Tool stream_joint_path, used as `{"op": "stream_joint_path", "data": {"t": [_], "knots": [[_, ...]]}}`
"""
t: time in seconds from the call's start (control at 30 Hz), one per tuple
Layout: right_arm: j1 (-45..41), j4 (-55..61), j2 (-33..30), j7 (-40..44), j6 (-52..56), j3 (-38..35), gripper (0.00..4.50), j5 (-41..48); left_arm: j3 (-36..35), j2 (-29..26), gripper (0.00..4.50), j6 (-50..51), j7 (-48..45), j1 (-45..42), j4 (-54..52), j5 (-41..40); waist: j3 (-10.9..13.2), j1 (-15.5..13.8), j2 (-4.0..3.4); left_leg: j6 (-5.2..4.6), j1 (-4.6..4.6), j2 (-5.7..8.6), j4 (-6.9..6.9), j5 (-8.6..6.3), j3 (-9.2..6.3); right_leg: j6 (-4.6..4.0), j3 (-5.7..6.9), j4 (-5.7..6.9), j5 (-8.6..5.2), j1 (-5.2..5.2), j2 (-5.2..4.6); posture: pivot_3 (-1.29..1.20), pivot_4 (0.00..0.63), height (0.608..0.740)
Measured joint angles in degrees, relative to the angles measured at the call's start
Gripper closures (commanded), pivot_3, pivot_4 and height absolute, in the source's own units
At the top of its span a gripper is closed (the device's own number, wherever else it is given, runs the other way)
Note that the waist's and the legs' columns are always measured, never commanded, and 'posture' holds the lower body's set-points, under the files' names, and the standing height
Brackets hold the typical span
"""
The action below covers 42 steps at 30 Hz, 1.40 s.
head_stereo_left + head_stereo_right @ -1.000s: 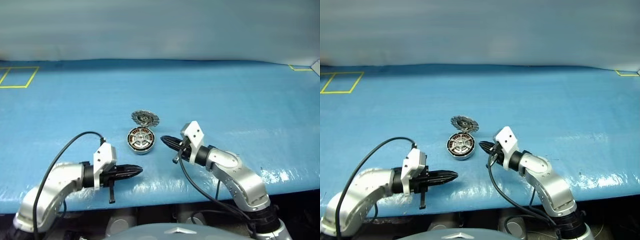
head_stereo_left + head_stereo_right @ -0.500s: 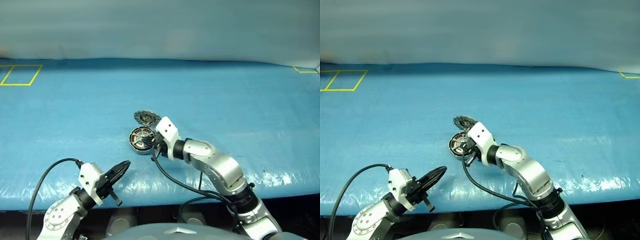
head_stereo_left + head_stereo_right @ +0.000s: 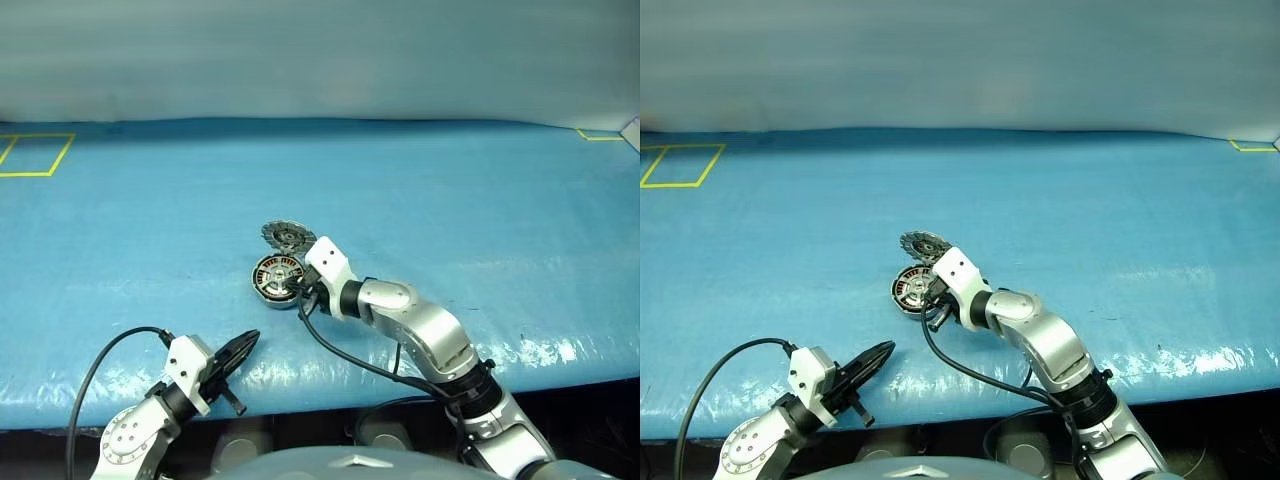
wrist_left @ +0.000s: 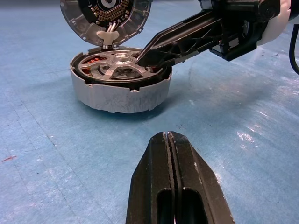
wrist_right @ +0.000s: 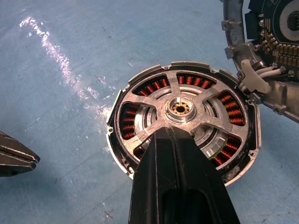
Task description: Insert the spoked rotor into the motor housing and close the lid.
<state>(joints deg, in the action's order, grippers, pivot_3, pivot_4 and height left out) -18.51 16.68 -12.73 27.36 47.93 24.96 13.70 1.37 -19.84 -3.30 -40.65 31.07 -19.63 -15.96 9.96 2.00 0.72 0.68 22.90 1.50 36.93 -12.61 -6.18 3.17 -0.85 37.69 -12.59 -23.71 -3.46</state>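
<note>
While the right gripper (image 4: pixel 140 58), fingers pressed together, apparently touches the spoked rotor (image 5: pixel 184 119) seated in the motor housing (image 4: pixel 119 91), the closed, empty left gripper (image 4: pixel 168 135) sits nearby, lid (image 4: pixel 107 16) upright behind

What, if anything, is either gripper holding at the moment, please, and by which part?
Nothing is held. The right gripper, shut, rests its tip on the spoked rotor seated in the motor housing; the left gripper, shut, is apart from it.

Blue tabletop (image 3: pixel 480 200) stretching wide under a glossy wrinkled sheet, yellow tape square (image 3: pixel 35 155) lying at its far left corner, motor housing (image 3: pixel 277 281) sitting near the middle, its lid (image 3: pixel 288 236) standing hinged open behind, the spoked rotor (image 5: pixel 184 114) lying inside
</note>
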Motion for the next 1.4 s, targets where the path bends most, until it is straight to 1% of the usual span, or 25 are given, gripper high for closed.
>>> {"op": "stream_joint_path", "data": {"t": [0.3,0.83,1.03,1.13,1.27,1.4], "knots": [[-0.07,2.05,-0.27,1.49,0.66,-0.04,4.50,0.78,1.31,-0.10,4.46,0.01,-0.12,-1.01,1.46,-0.25,0.01,0.01,0.00,0.01,0.04,0.03,-0.11,-0.01,-0.05,-0.02,0.00,-0.04,-0.01,-0.05,-0.03,0.00,0.150,0.740],[0.81,1.24,-0.71,2.86,-1.28,1.26,4.50,0.15,2.07,-0.20,4.46,0.51,0.63,-2.25,1.61,-0.42,0.01,0.03,-0.01,0.02,0.02,0.01,-0.22,-0.02,-0.12,-0.05,0.01,-0.08,-0.03,-0.07,-0.03,0.00,0.150,0.740],[0.37,1.21,0.61,3.26,-1.34,0.96,4.50,0.72,2.27,-0.26,4.46,0.75,0.65,-2.22,1.61,-0.49,0.01,0.04,-0.01,0.03,0.02,0.01,-0.36,-0.01,-0.11,-0.07,0.01,-0.13,-0.05,-0.11,-0.03,0.00,0.150,0.740],[-0.41,1.22,1.65,3.56,-1.48,0.57,4.50,1.24,2.64,-0.28,4.46,1.25,0.68,-2.22,1.61,-0.57,0.01,0.04,0.00,0.02,0.02,0.02,-0.45,-0.01,-0.11,-0.09,0.03,-0.20,-0.06,-0.11,-0.02,0.00,0.150,0.740],[-0.38,-1.68,1.47,3.56,-2.10,1.28,4.50,0.34,3.02,-0.31,4.46,1.69,0.89,-2.18,1.60,-0.67,0.01,0.03,-0.01,0.02,0.02,0.02,-0.60,-0.01,-0.06,-0.06,0.12,-0.45,-0.04,-0.04,-0.01,0.00,0.150,0.740],[-0.39,-2.19,1.40,3.77,-2.73,1.84,4.50,-0.06,3.47,-0.44,4.46,1.82,1.25,-2.23,1.59,-0.71,-0.01,0.04,-0.01,0.02,-0.03,0.01,-0.84,0.00,-0.03,-0.05,0.12,-0.67,-0.02,0.00,0.00,0.00,0.150,0.740]]}}
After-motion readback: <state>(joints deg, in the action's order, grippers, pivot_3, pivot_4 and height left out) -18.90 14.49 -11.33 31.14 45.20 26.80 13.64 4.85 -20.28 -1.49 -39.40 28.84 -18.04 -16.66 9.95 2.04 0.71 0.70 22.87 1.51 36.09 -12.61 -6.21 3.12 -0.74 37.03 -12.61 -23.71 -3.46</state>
